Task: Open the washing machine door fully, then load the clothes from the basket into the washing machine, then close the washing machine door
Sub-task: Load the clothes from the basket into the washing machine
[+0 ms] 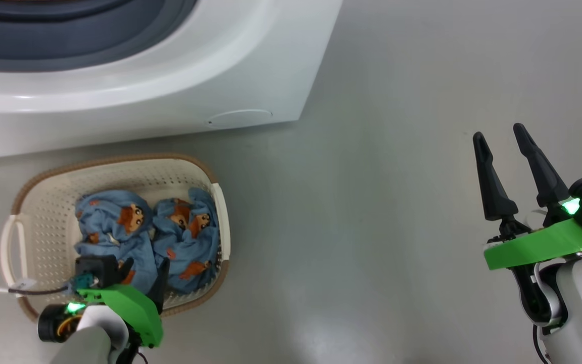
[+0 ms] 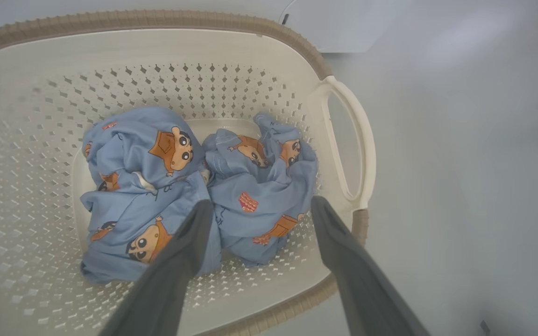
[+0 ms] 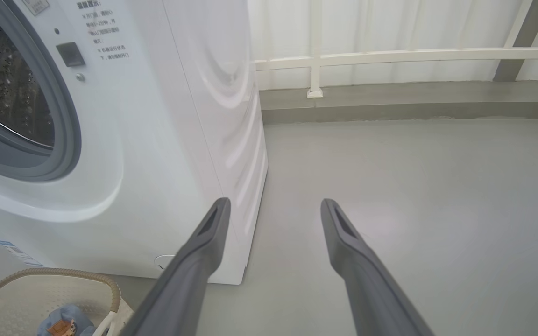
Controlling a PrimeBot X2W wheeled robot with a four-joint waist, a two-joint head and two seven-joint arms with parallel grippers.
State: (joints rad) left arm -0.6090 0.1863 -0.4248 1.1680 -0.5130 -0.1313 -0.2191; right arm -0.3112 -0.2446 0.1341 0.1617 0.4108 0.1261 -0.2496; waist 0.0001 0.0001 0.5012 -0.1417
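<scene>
Above the near edge of the basket (image 2: 157, 46), the left gripper (image 2: 260, 205) has its fingers apart over the clothes (image 2: 143, 140) — a shallow pinch could slip off loose folds; the right gripper (image 1: 498, 132) has fingers apart too.

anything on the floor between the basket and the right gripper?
Nothing. In the head view, bare grey floor runs from the basket to the right gripper.

Your left gripper (image 1: 144, 265) points steeply downward, jaws spread wide and empty; your right gripper (image 1: 499, 132) hangs off to the right, jaws likewise parted.
</scene>
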